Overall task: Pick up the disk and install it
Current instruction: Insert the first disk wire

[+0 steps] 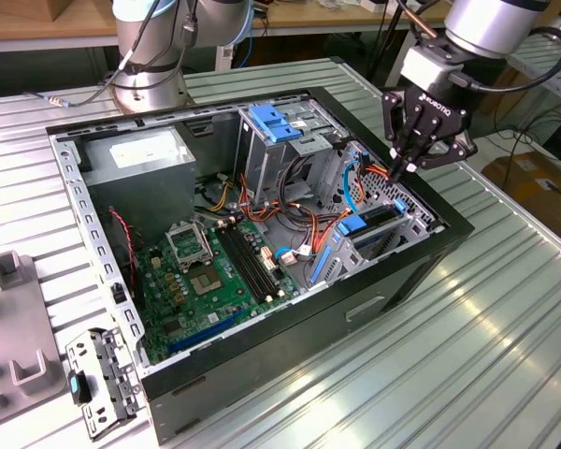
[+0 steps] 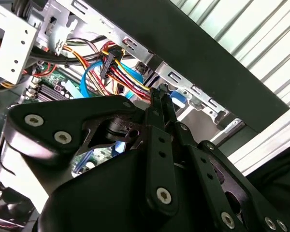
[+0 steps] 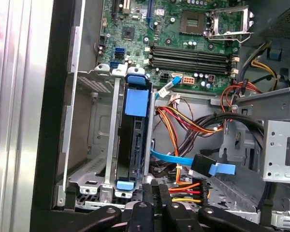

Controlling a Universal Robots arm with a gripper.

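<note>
While the gripper (image 1: 413, 166) hangs over the case (image 1: 407, 271) at about 3 o'clock in the exterior view, its two fingers (image 2: 159, 104) are almost closed and most likely hold something thin. In the first wrist view the fingertips sit just at the edge of the drive cage (image 3: 94, 159).

The disk (image 3: 134, 145) stands on its edge inside this cage, between the metal walls, with its blue rails (image 3: 137, 102) showing at both ends. In the exterior view the disk (image 1: 379, 224) lies at about 3 o'clock from the case's middle, just below the gripper. It seems already seated in its bay (how deep it sits cannot be told from here).

By judgement, the disk is a stiff metal block, rather heavy for its size, and it will not bend in a grip. Its flat faces are smooth and probably slippery, so a firm squeeze across the two long sides, on the plastic rails, looks safest. The rails are thinner plastic and may flex or snap if pushed sideways. The drive also dislikes shocks, so it should be slid and not dropped.

Red, yellow and orange wires (image 3: 183, 121) and a blue cable (image 3: 176, 159) lie just beside the cage, near the fingers. They are soft and could catch on the fingers.
</note>
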